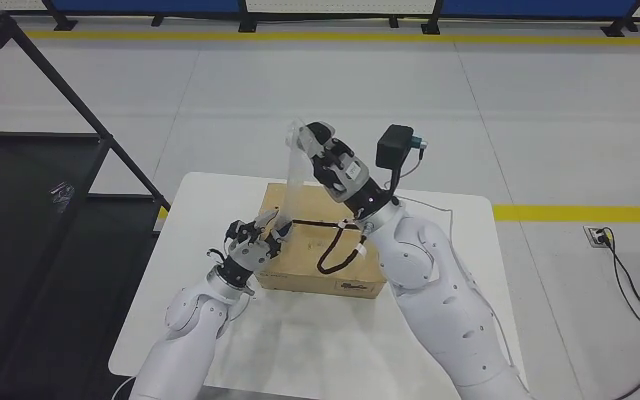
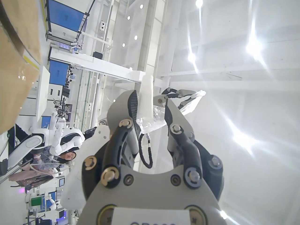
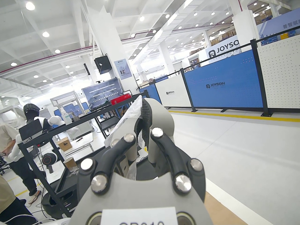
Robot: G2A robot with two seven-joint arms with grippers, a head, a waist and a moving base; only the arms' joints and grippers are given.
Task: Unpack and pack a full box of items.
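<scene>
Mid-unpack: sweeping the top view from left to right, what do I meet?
Black rack → left claw → clear bag → right claw → black adapter → floor socket. The box is left out because it spans several.

Grey floor [image 1: 400,100], yellow line [image 1: 560,212], blue partitions [image 3: 222,87]

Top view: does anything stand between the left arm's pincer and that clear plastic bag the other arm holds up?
Nothing visible does. The right pincer holds the clear plastic bag above the cardboard box; the bag's lower end hangs right at the left pincer.
</scene>
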